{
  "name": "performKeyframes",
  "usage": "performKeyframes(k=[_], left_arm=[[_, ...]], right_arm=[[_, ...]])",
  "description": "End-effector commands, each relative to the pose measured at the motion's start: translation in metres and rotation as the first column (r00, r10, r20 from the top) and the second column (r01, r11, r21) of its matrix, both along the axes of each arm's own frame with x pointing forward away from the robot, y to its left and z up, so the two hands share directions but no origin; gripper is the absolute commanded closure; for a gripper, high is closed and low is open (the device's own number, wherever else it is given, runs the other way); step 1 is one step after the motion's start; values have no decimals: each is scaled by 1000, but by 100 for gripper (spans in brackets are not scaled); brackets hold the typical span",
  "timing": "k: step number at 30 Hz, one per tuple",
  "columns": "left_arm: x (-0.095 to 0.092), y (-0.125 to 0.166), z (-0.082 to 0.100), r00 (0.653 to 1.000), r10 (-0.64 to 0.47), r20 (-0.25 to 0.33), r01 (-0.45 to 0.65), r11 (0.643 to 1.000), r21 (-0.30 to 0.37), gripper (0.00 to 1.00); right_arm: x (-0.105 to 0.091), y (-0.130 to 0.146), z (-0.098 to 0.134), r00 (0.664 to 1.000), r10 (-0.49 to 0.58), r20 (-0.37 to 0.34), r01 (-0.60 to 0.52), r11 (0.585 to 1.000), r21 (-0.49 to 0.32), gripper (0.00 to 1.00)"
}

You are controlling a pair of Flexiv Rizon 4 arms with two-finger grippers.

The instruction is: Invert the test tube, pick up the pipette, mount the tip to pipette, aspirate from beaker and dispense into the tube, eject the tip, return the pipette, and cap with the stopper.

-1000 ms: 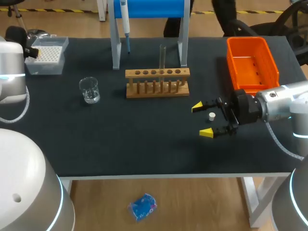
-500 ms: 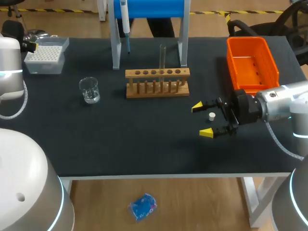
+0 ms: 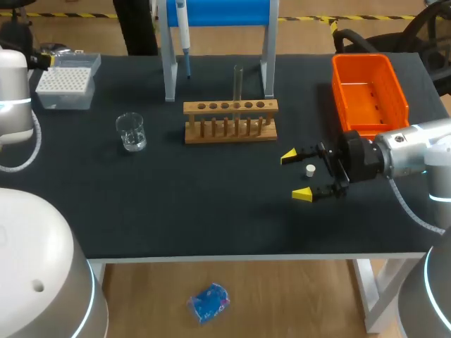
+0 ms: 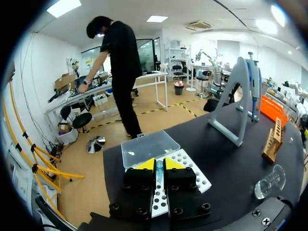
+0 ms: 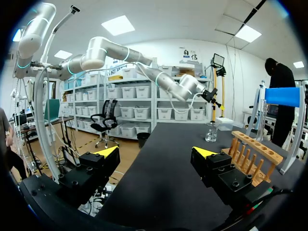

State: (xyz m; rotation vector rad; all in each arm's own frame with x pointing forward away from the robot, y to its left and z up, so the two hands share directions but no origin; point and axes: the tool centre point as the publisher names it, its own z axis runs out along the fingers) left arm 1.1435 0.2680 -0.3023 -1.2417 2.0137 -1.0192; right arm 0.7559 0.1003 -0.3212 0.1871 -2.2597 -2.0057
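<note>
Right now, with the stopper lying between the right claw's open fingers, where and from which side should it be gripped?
Probably best to grip the stopper across its sides, low near the table. Come in level from the table's right, as the right claw sits: the stopper is small and squat, with one finger on each side, not touching.

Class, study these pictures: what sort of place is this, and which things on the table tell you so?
Probably a laboratory bench: a wooden rack holding a test tube, a pipette hanging on its stand, and a glass beaker.
</note>
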Motion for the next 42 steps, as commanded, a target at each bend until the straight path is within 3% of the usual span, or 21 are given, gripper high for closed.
performKeyframes(k=[1,9,16,22,24,27,35,37,42], left_arm=[[-14,-6,15,1000,-5,6,5,1000,12,100],[-45,-33,51,993,-116,7,115,993,32,100],[-99,-87,92,960,-279,0,279,960,30,100],[-147,-147,110,903,-427,-34,429,902,54,100],[-164,-170,112,877,-478,-58,481,874,66,100],[-186,-202,113,844,-532,-64,535,845,28,100],[-240,-281,103,766,-638,-82,641,767,24,100],[-247,-295,98,756,-650,-79,654,755,50,100],[-256,-319,98,743,-667,-47,668,744,-10,100]], right_arm=[[-1,0,0,1000,-2,1,2,1000,-1,0],[-1,0,0,1000,-2,1,2,1000,-1,0],[-1,0,0,1000,-2,1,2,1000,-1,0],[-1,0,0,1000,-2,1,2,1000,-1,0],[-1,0,0,1000,-2,1,2,1000,-1,0],[-1,0,0,1000,-2,1,2,1000,-1,0],[-1,0,0,1000,-2,1,2,1000,-1,0],[-1,0,0,1000,-2,1,2,1000,-1,0],[-1,0,0,1000,-2,1,2,1000,-1,0]])
